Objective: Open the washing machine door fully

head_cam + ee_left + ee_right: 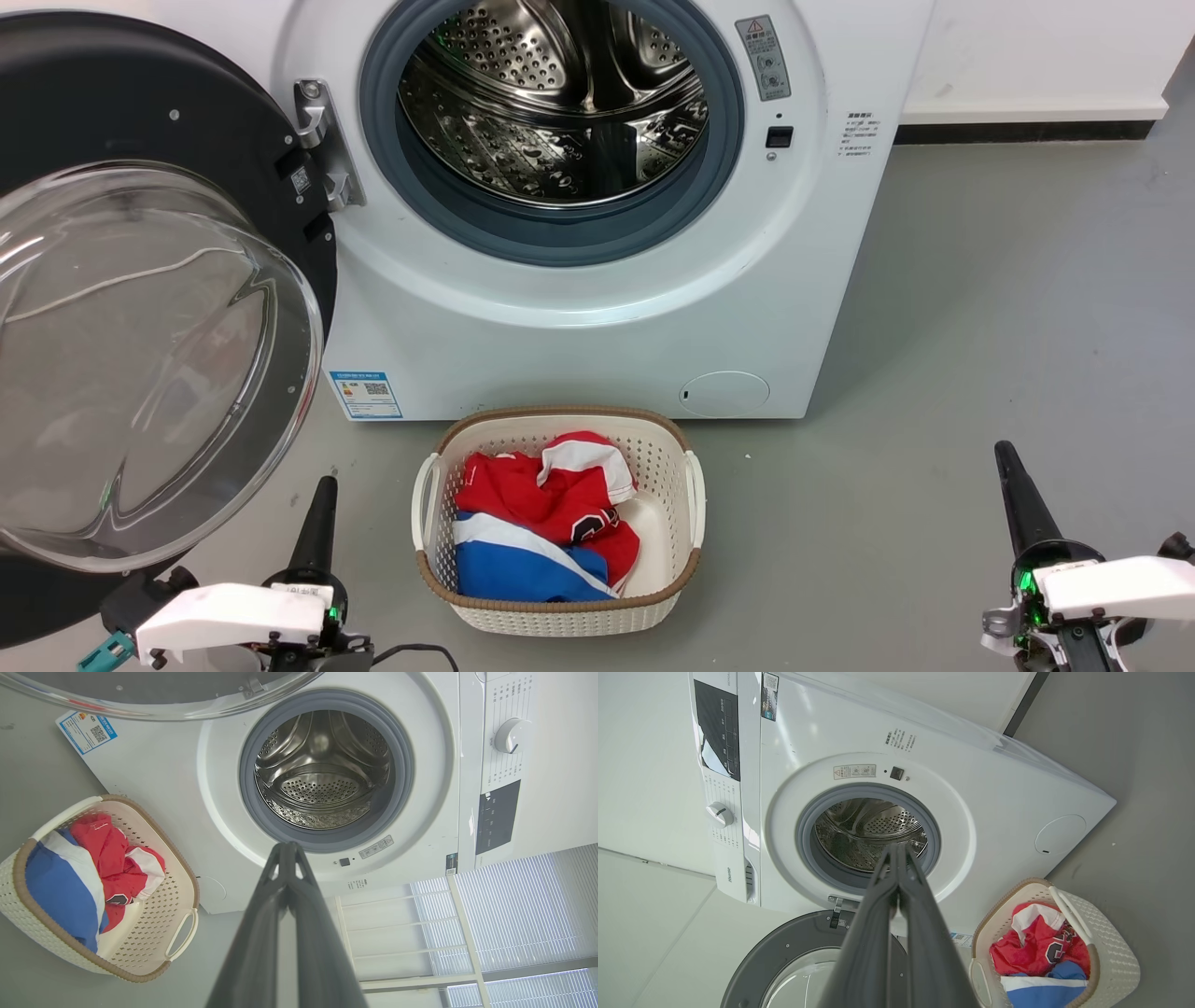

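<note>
— Left tool point(325, 485): fingers pressed together, tips meeting in my left wrist view point(287, 845). It sits low on my left and points toward the washing machine point(579, 317). It is near the washing machine door point(149, 355), with a strip of floor point(980, 308) showing between them.
— Other arm?
— Right tool point(1004, 451): same, both fingers closed to one point. It is over bare grey floor, well apart from the machine.
— Door position?
— Swung out on its hinge point(322, 140) to the left of the opening. The inner face and clear glass bowl are turned toward my head camera, and the black rim stands beside the white cabinet front.
— Opening?
— The steel drum point(560, 103) is fully exposed, with the grey gasket point(551, 238) around it. A small blue label point(366, 394) is at the cabinet's lower left corner.
— Anything in front?
— A cream laundry basket point(555, 412) stands on the floor just before the machine, between my two tools and touching neither. Red, white and blue clothes point(551, 523) lie bunched inside it.
</note>
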Robot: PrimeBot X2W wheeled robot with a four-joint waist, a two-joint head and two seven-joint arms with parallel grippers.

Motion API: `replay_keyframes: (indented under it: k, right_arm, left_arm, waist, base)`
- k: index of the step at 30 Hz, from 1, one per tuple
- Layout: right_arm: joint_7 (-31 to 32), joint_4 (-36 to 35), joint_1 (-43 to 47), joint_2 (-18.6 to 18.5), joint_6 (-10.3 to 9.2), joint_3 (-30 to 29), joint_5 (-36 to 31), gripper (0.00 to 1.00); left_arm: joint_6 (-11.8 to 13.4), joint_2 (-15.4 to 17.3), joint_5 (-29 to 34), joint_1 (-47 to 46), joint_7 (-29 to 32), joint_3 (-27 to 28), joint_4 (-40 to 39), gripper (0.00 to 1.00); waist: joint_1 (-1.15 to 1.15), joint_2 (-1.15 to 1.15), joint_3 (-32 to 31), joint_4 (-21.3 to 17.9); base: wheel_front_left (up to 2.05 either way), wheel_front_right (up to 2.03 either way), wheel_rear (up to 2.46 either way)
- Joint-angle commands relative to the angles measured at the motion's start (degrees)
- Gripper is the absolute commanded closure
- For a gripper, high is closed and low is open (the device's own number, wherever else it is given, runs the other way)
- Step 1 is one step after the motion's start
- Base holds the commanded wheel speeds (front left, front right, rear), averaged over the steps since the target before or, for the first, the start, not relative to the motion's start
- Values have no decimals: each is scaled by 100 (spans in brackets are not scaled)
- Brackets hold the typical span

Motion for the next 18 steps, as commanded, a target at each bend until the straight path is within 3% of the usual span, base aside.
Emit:
replay_keyframes:
  k: [1,18]
  right_arm:
    - [32,-10,-119,-2,-1,-11,135,100]
    - [244,80,-229,-2,-1,-24,978,100]
  left_arm:
    - [-26,7,-124,-132,28,19,-16,100]
    - [-68,7,-944,-259,242,78,56,100]
  waist:
    - [0,0,1,2]
    - [0,0,22,25]
  base:
    - [0,0,0]
    - [0,0,0]
